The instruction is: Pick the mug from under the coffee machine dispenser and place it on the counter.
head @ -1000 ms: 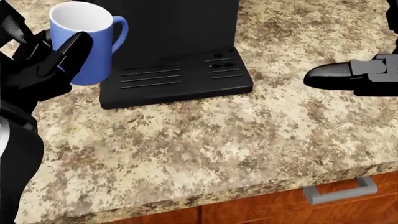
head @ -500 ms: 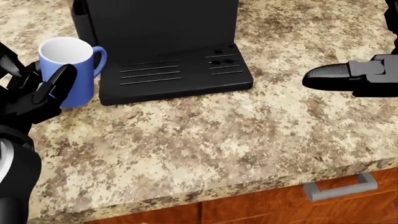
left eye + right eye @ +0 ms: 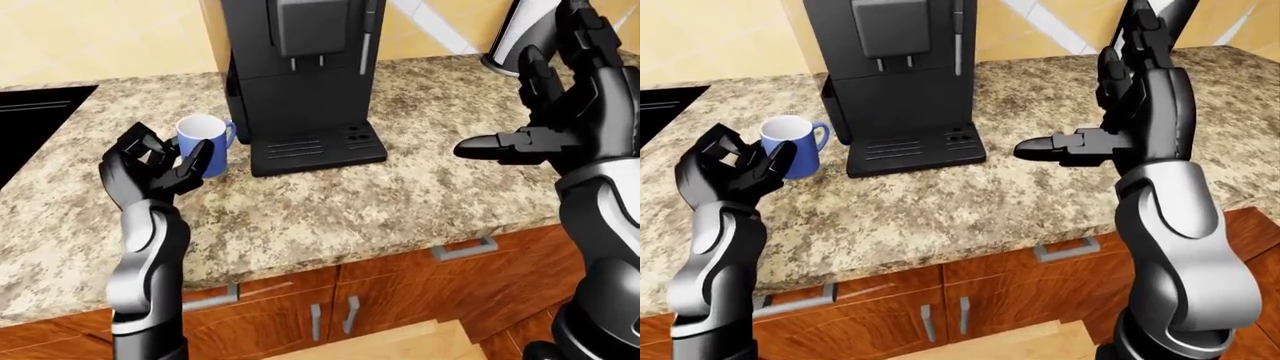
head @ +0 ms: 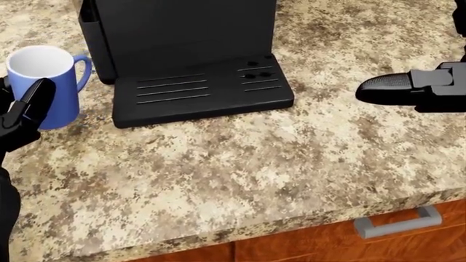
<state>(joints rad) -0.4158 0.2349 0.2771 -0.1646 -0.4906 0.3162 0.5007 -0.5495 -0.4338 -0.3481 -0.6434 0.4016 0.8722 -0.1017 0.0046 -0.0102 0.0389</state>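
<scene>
blue mug [image 4: 45, 84] stood upright on the speckled granite counter [image 4: 240, 174], just left of the black coffee machine [image 3: 300, 82] in every view, clear of the drip tray [image 4: 200, 90] and no longer under the dispenser spouts [image 3: 307, 62]. handle pointed right, toward the machine. white inside; whether anything was in it could not be told.

left hand [image 3: 155, 166] sat at the mug's left side, fingers curled but spread. in the head view one dark finger [image 4: 29, 103] overlapped the mug's lower left wall, and most of the hand was cut off by the left edge. in the eye views the thumb-side finger lay across the mug's body. fingers were round the mug, the hand still holding it.

right hand [image 3: 1110, 124] hung raised over the counter, well right of the machine, fingers splayed upward and one finger pointing left. it held nothing, wide apart. in the head view only that one finger and a bit of palm showed at the right edge.

machine top was cut off in all views. a dark cooktop or sink [image 3: 35, 124] showed at the left edge of the left-eye view, kind unclear. a pale object [image 3: 515, 34] behind the right hand was mostly hidden, not identifiable. wooden cabinet fronts with grey drawer handle [image 4: 399, 221] lay below the counter edge.
</scene>
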